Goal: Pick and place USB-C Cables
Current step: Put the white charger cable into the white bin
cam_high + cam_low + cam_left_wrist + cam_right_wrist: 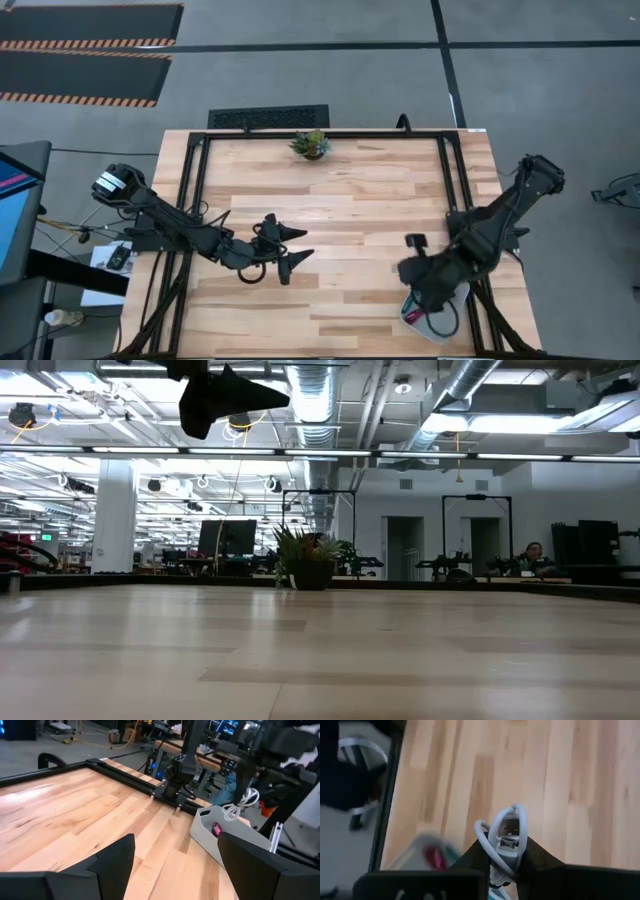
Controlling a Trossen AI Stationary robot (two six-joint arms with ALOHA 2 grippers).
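Broad bare tabletop (pixel 350 200), small potted plant (pixel 310 144) at far edge, grey bin (pixel 235 837) near right corner

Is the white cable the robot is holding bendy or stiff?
Probably bendy: the white cable curls in soft loops above the right gripper, which is shut on it. It likely weighs little, being thin. Its loops dangle loosely over the grey bin, so it may flop when dropped.

Even, bright overhead light falls on the desk (pixel 340 190), with only soft shadows under the arms. In the low view, ceiling strip lights (pixel 300 452) glare and the near desk surface is soft. The right wrist view is blurred, especially the grey bin (pixel 415 852); the white cable (pixel 505 837) is slightly sharper.
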